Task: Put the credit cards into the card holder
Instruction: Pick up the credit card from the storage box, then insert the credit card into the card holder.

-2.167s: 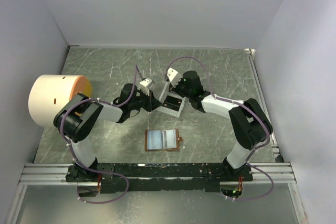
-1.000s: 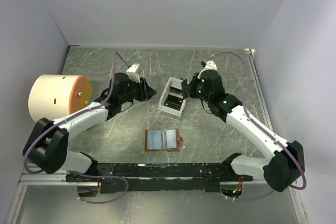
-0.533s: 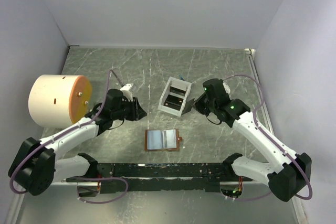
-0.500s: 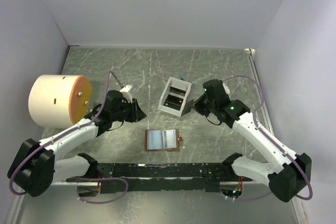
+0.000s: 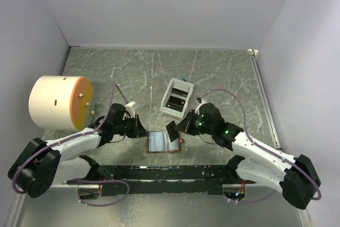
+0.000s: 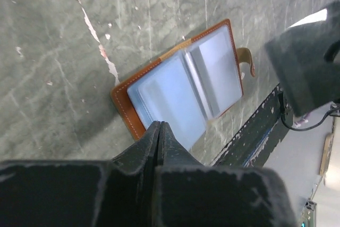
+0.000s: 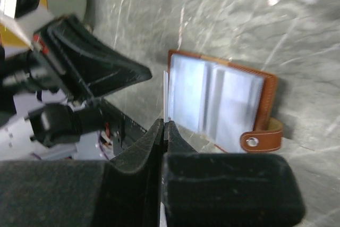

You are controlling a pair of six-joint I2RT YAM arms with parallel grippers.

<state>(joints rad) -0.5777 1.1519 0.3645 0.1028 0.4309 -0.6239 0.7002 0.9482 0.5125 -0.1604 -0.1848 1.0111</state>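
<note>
The card holder (image 5: 162,142) lies open on the table, brown leather with pale blue-grey pockets and its snap tab to the right. It also shows in the left wrist view (image 6: 180,83) and the right wrist view (image 7: 223,102). My right gripper (image 5: 184,126) is shut on a dark credit card (image 5: 172,129) and holds it just above the holder's right half. That card shows edge-on in the right wrist view (image 7: 166,94) between my fingers (image 7: 164,125). My left gripper (image 5: 139,126) is shut and empty, with its tips (image 6: 159,126) at the holder's left edge. More dark cards (image 5: 175,101) lie in the white box.
The white rectangular box (image 5: 183,85) stands behind the holder at the table's middle. A large cream cylinder with an orange face (image 5: 56,102) lies at the left. The black rail (image 5: 170,173) runs along the near edge. Grey walls close in the sides and back.
Both arms came back from the white box toward the near edge. The right gripper brought a dark card over the holder. The left gripper moved to the holder's left edge.
</note>
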